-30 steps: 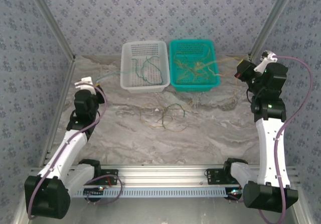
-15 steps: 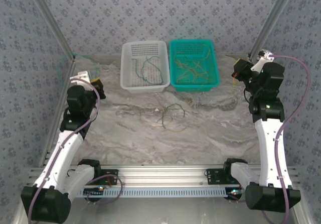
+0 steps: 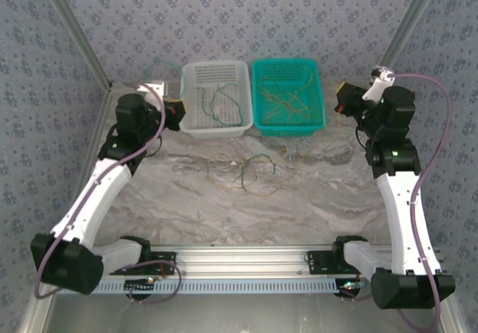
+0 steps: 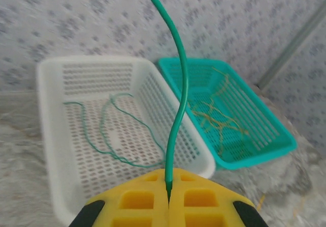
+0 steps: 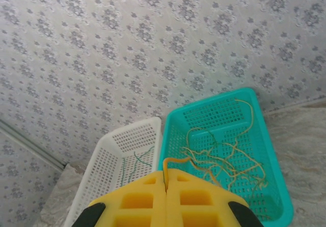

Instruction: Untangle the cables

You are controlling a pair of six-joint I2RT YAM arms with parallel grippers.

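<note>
Ahead of and below left pincer: white basket, w/ teal basket further off to the right. Clamped shut on green strand, pinched at one end. Long axis up and fwd from the tips, bending over white basket, far end past top of wrist view. A couple more green strands lying inside.

Right pincer likewise closed, on tan strand curling out short from the tips. Teal basket directly ahead and below, heap of tan strands in it.

Behind both pincers, toward arm bases: rest of tangle on bench, approx. midway btwn arms.

Judgement: each arm nearer the basket of its own colour. Next prob. carry fwd over rim and release, watching that the trailing end clears the edge.
</note>
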